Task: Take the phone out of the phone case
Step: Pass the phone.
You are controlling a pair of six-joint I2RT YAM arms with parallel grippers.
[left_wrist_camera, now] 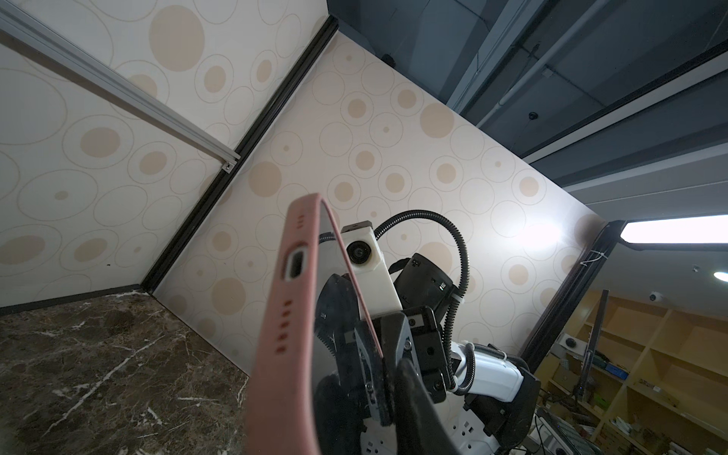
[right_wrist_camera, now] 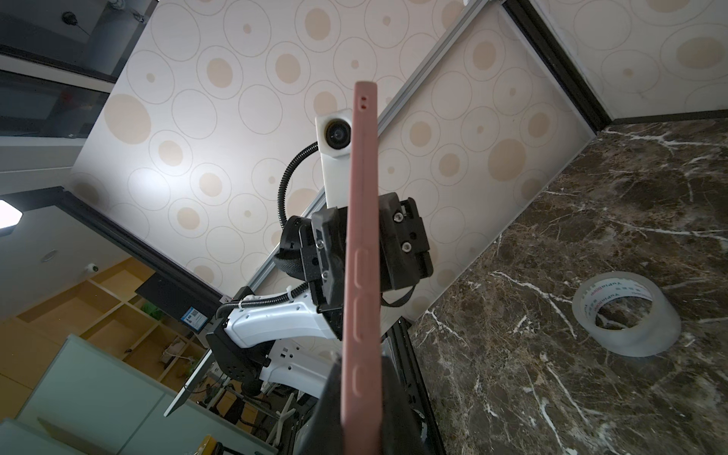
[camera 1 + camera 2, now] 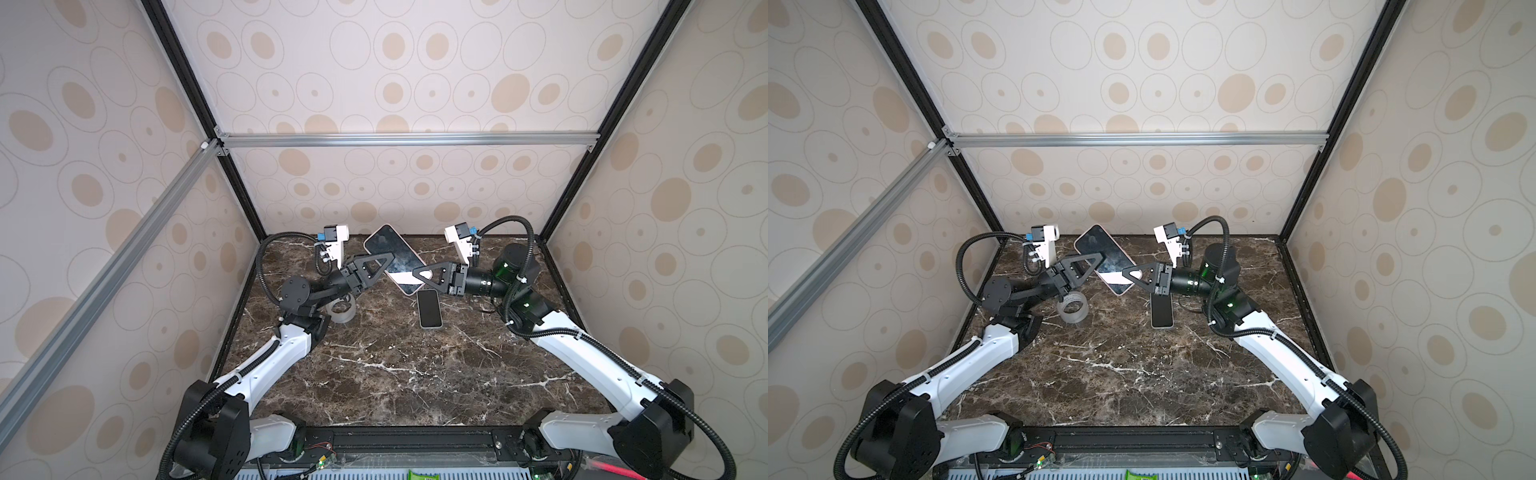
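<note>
My right gripper is clenched on the button edge of the phone case. My left gripper straddles it from the other side, though I cannot tell whether it bites. The cased phone hangs tilted, above and right of the tape roll. I judge the pink case soft and grippy, the glass slick and fragile, so I would peel 1 corner lip and never squeeze the screen.

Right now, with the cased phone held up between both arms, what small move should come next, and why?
Probably close the left gripper firmly on the phone case. The right gripper is shut on one end, and the phone still sits inside, raised above the table. Whether the left jaws grip yet is unclear, and peeling needs two firm holds.
</note>
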